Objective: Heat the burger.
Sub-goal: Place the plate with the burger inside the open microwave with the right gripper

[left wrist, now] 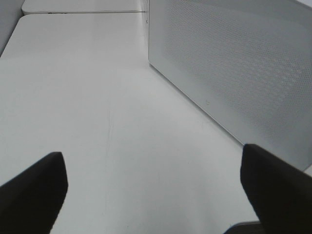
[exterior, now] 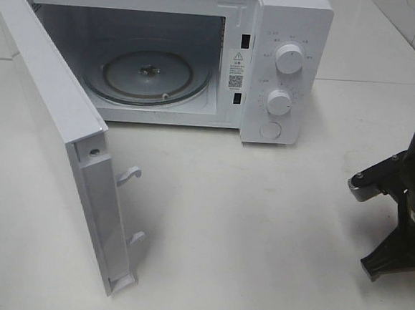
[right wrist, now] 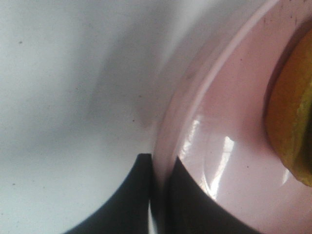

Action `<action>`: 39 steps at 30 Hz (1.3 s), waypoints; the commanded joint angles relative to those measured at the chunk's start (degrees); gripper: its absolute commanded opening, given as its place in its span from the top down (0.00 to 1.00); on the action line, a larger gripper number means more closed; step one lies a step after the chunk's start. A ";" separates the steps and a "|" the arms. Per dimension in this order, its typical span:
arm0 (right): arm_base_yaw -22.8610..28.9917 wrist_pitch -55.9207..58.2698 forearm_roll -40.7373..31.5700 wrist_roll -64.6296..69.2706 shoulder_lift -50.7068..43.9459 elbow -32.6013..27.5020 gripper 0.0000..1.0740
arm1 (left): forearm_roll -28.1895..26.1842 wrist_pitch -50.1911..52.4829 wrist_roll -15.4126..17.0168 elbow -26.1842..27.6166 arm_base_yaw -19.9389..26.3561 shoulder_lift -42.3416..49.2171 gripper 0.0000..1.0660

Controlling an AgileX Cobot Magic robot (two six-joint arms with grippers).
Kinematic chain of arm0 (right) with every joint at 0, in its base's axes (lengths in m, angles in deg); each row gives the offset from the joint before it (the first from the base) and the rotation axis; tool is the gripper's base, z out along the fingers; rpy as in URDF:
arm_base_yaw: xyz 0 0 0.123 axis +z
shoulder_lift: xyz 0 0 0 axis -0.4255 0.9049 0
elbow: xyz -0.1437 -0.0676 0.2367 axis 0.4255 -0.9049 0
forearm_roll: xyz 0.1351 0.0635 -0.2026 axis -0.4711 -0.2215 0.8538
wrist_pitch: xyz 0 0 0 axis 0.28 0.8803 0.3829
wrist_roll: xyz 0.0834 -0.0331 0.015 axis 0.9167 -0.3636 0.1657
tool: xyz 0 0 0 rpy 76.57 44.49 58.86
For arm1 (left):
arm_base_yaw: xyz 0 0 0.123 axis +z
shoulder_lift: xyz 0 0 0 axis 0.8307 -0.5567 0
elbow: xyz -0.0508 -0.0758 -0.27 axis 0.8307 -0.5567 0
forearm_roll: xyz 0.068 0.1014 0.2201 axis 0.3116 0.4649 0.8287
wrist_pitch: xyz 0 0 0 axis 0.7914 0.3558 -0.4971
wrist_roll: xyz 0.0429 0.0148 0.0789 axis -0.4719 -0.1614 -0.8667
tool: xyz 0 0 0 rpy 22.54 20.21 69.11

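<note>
Burger (right wrist: 292,107) shows only as a golden-brown edge in the right wrist view, resting on a pink plate (right wrist: 229,165). The exterior view does not show it, so its place relative to the microwave cannot be told.

The white worktop (exterior: 258,238) carries a white microwave (exterior: 290,18). The microwave's door (exterior: 52,114) is swung wide open toward the front, and its perforated face fills one side of the left wrist view. A glass turntable (exterior: 149,75) lies inside the microwave's cavity, and two knobs (exterior: 290,59) sit on its control panel.

The right arm (exterior: 408,207) stands in front of the microwave, off toward the panel side. The right pincer (right wrist: 160,195) is closed on the plate's rim, one finger on each side. The left pincer (left wrist: 156,195) is spread wide beside the microwave's door, holding nothing.
</note>
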State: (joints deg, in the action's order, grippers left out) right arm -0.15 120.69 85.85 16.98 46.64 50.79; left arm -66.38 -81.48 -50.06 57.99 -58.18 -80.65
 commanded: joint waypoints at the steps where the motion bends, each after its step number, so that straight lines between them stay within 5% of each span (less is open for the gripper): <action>1: 1.32 3.27 2.86 0.80 -0.52 -0.29 1.00 | -0.46 0.11 0.06 -0.11 0.00 0.23 0.17; 39: 24.75 12.09 5.16 -1.83 -9.22 -0.40 1.00 | -0.46 0.11 0.06 -0.11 0.00 0.23 0.17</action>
State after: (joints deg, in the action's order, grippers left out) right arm 24.15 130.03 88.43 15.55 37.99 50.50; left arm -66.38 -81.48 -50.06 57.99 -58.18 -80.65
